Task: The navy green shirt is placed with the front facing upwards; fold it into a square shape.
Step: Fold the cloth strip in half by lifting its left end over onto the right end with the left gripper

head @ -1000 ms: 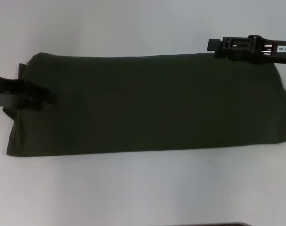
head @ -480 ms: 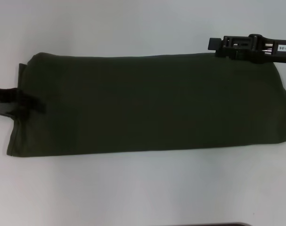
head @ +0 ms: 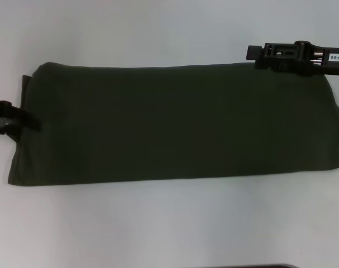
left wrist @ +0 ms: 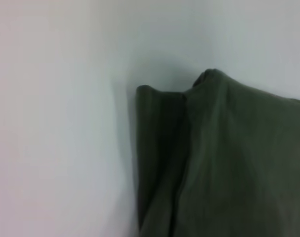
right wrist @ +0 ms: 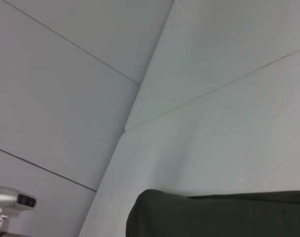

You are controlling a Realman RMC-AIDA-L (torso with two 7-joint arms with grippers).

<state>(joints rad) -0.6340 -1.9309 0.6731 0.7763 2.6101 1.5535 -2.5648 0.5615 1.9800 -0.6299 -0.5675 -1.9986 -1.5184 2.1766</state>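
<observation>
- You cannot tell how the jaws of the left gripper (head: 15, 120) stand: only its dark tip shows, at the shirt's left short edge, and whether it pinches cloth there is not visible. The right gripper (head: 252, 52) hangs over the shirt's far long edge toward the right; its jaws cannot be read either.
- The navy green shirt (head: 180, 123) lies as a long, plain dark band across the middle of the tabletop (head: 158, 223), running left to right, its right end close to the head picture's right edge. No print shows, so in my judgement it is part folded and the band is not yet brought to a square.
- Your risk: if the left end is lifted with only the top layer caught, the stacked layers may slide apart and the fold open. Dragging rather than lifting could bunch the cloth.
- A second risk: the right end sits so near the head picture's edge that a pull that way may take it out of view.
- The left wrist view gives you what the head view hides: at the shirt's left end (left wrist: 189, 148) a lower layer sticks out past the upper one.
- The right wrist view shows a rounded shirt corner (right wrist: 154, 212) on bare tabletop.
</observation>
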